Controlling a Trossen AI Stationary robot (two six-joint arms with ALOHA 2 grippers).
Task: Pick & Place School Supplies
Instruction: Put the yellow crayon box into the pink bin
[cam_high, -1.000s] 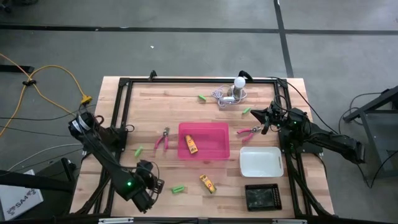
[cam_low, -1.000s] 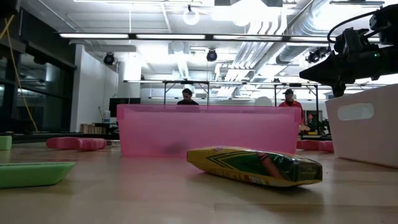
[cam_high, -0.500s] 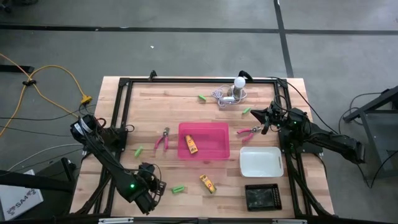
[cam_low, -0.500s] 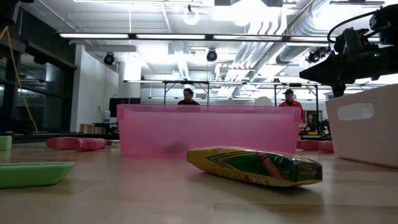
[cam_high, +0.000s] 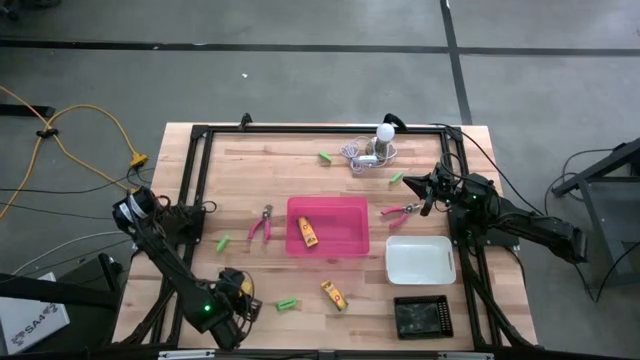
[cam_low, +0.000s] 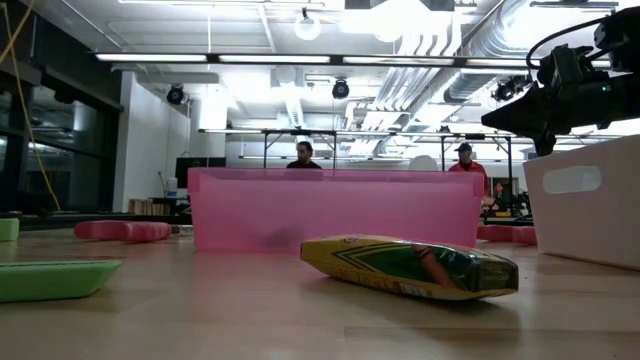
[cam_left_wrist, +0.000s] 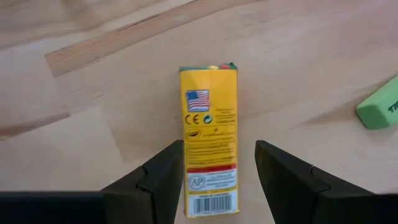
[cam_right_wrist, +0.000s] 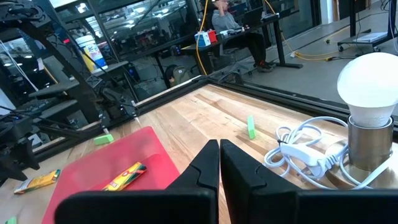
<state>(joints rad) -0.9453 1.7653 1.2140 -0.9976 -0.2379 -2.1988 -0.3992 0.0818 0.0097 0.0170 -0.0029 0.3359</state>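
Two dark, near-black jointed arms make up the robot, each built from boxy segments linked by rounded joint housings. The left arm (cam_high: 165, 255) carries a small green indicator light near its wrist and a pale round cap at its base joint. The right arm (cam_high: 520, 225) shows glossy black casings with thin black cables trailing from its base. The left gripper (cam_left_wrist: 214, 171) has two matte black, wedge-shaped fingers (cam_left_wrist: 165, 171); the right gripper (cam_right_wrist: 219, 165) has smooth, tapering black fingers with faint highlights.
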